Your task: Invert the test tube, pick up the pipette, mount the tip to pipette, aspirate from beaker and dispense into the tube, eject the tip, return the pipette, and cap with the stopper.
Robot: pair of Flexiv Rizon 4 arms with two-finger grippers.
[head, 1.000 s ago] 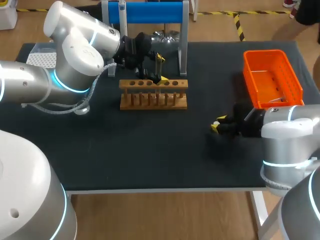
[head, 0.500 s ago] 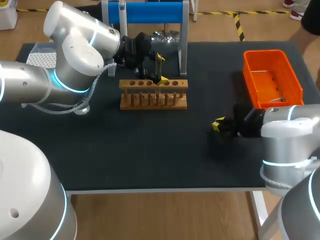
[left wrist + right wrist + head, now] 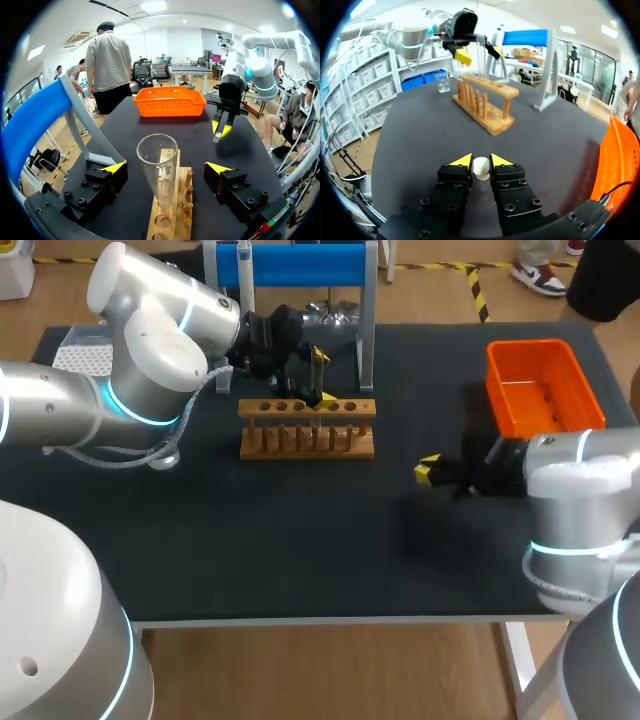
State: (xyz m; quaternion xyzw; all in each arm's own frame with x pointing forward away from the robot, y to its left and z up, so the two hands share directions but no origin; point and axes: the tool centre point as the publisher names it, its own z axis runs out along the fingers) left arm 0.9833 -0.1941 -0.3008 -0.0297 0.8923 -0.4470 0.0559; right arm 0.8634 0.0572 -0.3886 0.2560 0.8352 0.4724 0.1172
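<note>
while your right gripper (image 3: 427, 471), right of the frame's middle, pinched the one white stopper (image 3: 481, 168), the single tube (image 3: 159, 167) stood upright, mouth up, in the one rack (image 3: 306, 427), up and left of it. your left gripper (image 3: 323, 376) was nearer, fingers spread either side of the tube without touching it.

There are 1 test tube (image 3: 157, 170), 1 rack (image 3: 307, 428), 1 basket (image 3: 545, 343) and 1 stopper (image 3: 481, 166).
</note>
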